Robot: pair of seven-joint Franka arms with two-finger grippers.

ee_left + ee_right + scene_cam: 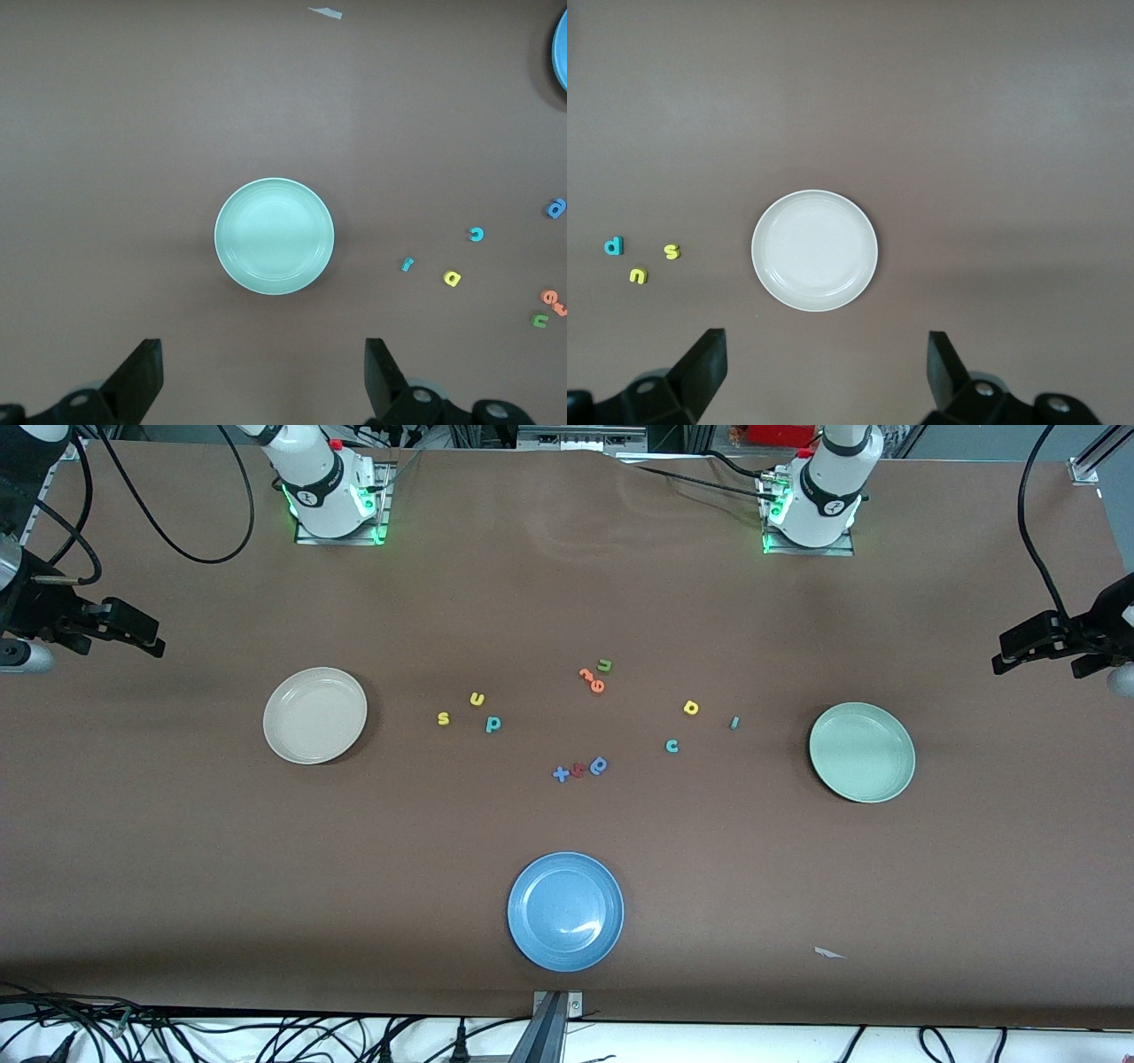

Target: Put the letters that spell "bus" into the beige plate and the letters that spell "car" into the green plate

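The beige plate lies empty toward the right arm's end of the table. Beside it on the table are the yellow "s", yellow "u" and teal "p". The green plate lies empty toward the left arm's end, with the teal "c", yellow "a" and teal "r" beside it. My right gripper and left gripper hang open and empty, each high over its own end of the table.
A blue plate sits near the front edge. Orange letters and a green "u" lie mid-table. A blue cross, a red letter and a blue round-bowled letter lie nearer the camera. A white scrap lies near the front edge.
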